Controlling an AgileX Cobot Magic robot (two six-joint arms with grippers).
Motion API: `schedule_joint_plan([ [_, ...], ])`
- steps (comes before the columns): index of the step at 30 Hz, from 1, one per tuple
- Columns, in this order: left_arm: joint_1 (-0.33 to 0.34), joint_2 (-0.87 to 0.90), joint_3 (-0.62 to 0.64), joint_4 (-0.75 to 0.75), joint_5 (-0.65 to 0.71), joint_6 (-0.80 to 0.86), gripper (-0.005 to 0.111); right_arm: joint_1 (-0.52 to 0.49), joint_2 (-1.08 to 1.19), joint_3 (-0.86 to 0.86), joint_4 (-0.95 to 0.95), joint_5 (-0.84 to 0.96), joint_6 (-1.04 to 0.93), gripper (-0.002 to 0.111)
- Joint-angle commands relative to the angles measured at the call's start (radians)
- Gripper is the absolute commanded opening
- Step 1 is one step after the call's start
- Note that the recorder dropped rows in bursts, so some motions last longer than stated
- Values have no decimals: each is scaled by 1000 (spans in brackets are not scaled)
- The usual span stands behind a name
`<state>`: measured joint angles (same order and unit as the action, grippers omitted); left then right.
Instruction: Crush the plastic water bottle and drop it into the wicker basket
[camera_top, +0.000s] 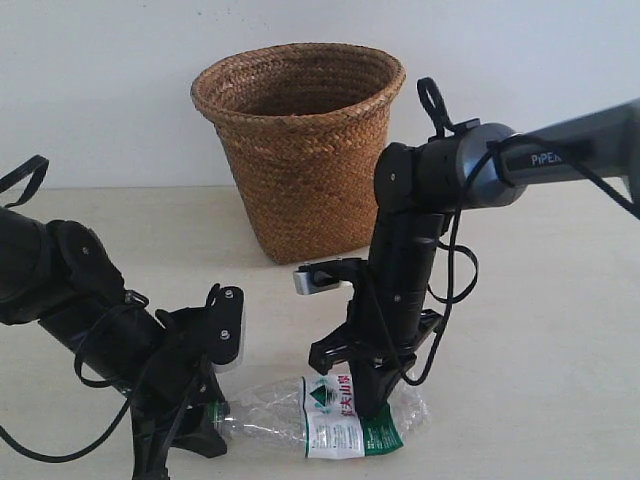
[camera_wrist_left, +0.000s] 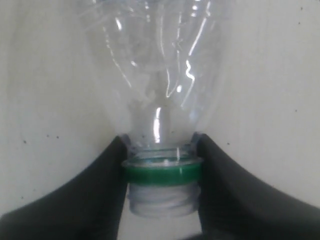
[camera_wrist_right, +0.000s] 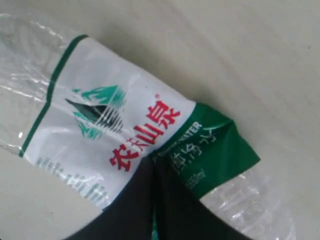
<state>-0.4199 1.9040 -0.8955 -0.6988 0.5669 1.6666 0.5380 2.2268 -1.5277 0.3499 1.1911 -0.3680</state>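
Observation:
The plastic water bottle (camera_top: 290, 412) lies flat on its side on the table near the front edge, its body crumpled and its green-and-white label (camera_top: 340, 415) wrinkled. My left gripper (camera_top: 212, 418) is shut on the bottle's neck. In the left wrist view the black fingers (camera_wrist_left: 100, 190) clamp the green ring (camera_wrist_left: 162, 172) above a bare threaded mouth, and no cap shows. My right gripper (camera_top: 372, 403) points down at a slant onto the label, its fingers (camera_wrist_right: 145, 200) shut together with their tips against the label (camera_wrist_right: 110, 115). The wicker basket (camera_top: 300, 150) stands upright behind, apart from both arms.
A beige table (camera_top: 540, 330) carries everything, with a white wall (camera_top: 100, 90) behind. The right arm's elbow (camera_top: 440, 170) hangs close to the basket's right side. Loose black cables (camera_top: 455, 290) trail off both arms.

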Motion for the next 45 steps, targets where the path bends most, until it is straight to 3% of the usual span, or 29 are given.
schedule_joint_plan([
  [1, 1, 24, 5, 0, -8, -14, 4, 1, 74, -1, -115, 23, 26, 0],
  [16, 1, 22, -1, 0, 6, -14, 4, -20, -356, -1, -97, 30, -114, 0],
  [27, 1, -37, -1, 0, 12, -14, 4, -280, -534, 115, -155, 26, -28, 0],
  [32, 1, -83, -46, 0, 137, -14, 4, -405, -540, 170, -178, 19, -19, 0],
  [39, 6, -179, -146, -12, 297, -14, 4, -551, -540, 250, -178, -136, -21, 0],
  [45, 54, -221, -267, -17, 357, -32, 4, -589, -540, 263, -173, -186, -19, 0],
])
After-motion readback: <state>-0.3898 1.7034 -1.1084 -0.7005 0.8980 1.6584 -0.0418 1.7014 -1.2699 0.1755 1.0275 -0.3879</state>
